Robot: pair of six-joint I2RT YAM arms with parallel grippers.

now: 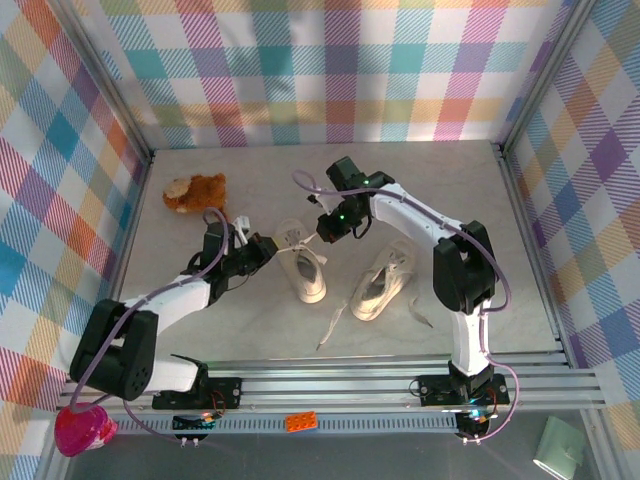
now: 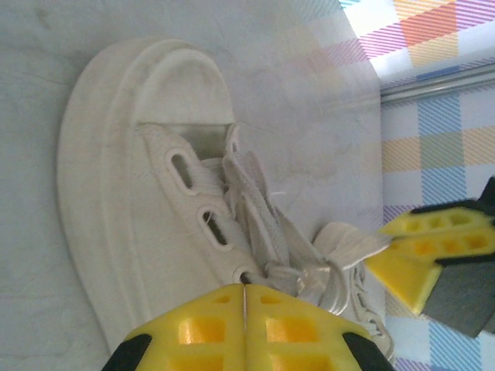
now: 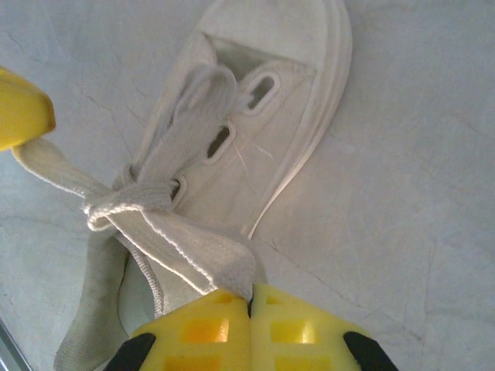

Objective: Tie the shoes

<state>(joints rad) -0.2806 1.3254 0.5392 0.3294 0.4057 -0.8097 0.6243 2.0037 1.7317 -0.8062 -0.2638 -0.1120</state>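
Top view: one shoe (image 1: pixel 303 272) lies on the desk (image 1: pixel 480 200) between the left end effector (image 1: pixel 262 248) and the right end effector (image 1: pixel 322 235). The second shoe (image 1: pixel 380 285) lies just beside it.

Left wrist: the left end effector is clamped shut on the lace (image 2: pixel 309 270).

Right wrist: the right end effector pinches the lace's other end. Uneven pulling could drag the light shoe or slip the loose crossing.

Cream shoes (image 1: pixel 305 275) with white laces (image 3: pixel 166 232), yellow fingers (image 2: pixel 209 328), a brown plush toy (image 1: pixel 195 192) — walls (image 1: pixel 330 70) in pastel plaid.
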